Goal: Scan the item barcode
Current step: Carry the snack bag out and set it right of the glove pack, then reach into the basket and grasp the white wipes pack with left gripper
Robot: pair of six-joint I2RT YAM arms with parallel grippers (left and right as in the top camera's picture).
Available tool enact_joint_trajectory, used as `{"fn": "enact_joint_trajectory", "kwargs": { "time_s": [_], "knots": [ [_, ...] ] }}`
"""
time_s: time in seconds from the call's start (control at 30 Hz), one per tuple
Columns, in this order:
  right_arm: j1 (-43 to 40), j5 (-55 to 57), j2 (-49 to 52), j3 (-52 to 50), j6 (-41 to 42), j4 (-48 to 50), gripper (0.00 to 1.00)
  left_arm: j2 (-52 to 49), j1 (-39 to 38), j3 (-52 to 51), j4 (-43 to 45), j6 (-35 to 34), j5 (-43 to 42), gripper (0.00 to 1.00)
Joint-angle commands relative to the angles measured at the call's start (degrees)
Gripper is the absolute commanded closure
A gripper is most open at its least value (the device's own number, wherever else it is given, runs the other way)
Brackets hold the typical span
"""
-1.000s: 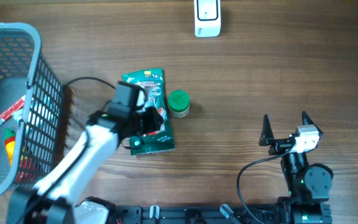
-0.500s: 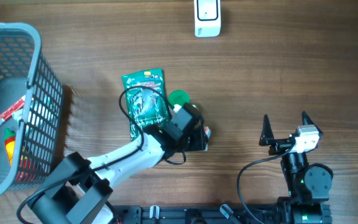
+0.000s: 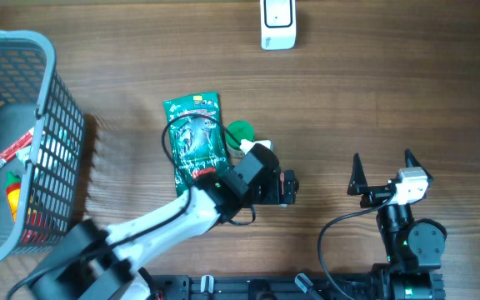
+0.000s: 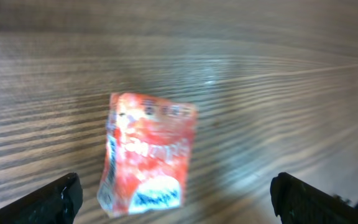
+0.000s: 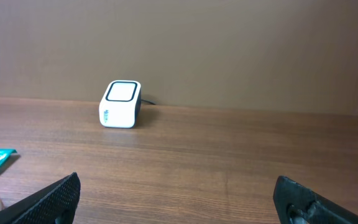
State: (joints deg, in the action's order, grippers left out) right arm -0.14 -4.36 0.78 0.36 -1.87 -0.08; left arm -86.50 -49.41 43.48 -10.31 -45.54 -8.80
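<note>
Farthest back from the scanner (image 3: 277,23), at the robot's edge, the right gripper (image 3: 382,171) sits parked, jaws spread wide and empty. A little closer to the scanner, the left gripper (image 3: 286,188) hangs over a small red packet (image 4: 148,152). Its jaws are fully apart and grip nothing, and the packet lies loose on the table. Closer again, a green-lidded jar (image 3: 240,133) and a green pouch (image 3: 192,133) sit beside that arm. The blurred wrist view leaves the barcode's position uncertain. A pinch could skid or crumple the flat packet, or turn its wrong face to the scanner; a swing might knock the jar.
</note>
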Motion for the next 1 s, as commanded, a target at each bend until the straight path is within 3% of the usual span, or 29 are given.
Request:
{"fn": "enact_joint_trajectory", "kwargs": {
  "time_s": [0.0,0.17,0.27,0.47,0.63,0.73,0.83,0.97],
  "knots": [
    [0.3,0.9,-0.2,-0.1,-1.0,0.1,0.0,9.6,-0.2,1.8,-5.3,7.8,5.5,0.0],
    [0.3,0.9,-0.2,-0.1,-1.0,0.1,0.0,20.5,3.1,11.6,-22.9,14.4,22.6,0.0],
    [0.3,0.9,-0.2,-0.1,-1.0,0.1,0.0,24.5,11.7,21.9,-32.3,16.9,27.8,0.0],
    [0.3,0.9,-0.2,-0.1,-1.0,0.1,0.0,25.6,35.6,41.2,-37.7,17.9,27.9,0.0],
    [0.3,0.9,-0.2,-0.1,-1.0,0.1,0.0,25.2,58.9,44.9,-39.0,4.6,27.1,0.0],
    [0.3,0.9,-0.2,-0.1,-1.0,0.1,0.01,22.1,72.4,44.9,-40.8,-1.9,21.0,0.0],
    [0.3,0.9,-0.2,-0.1,-1.0,0.1,0.0,17.0,82.0,44.9,-37.9,-1.9,12.0,0.0],
    [0.3,0.9,-0.2,-0.1,-1.0,0.1,0.0,8.1,86.7,44.9,-38.7,-1.4,10.7,0.0]
  ]
}}
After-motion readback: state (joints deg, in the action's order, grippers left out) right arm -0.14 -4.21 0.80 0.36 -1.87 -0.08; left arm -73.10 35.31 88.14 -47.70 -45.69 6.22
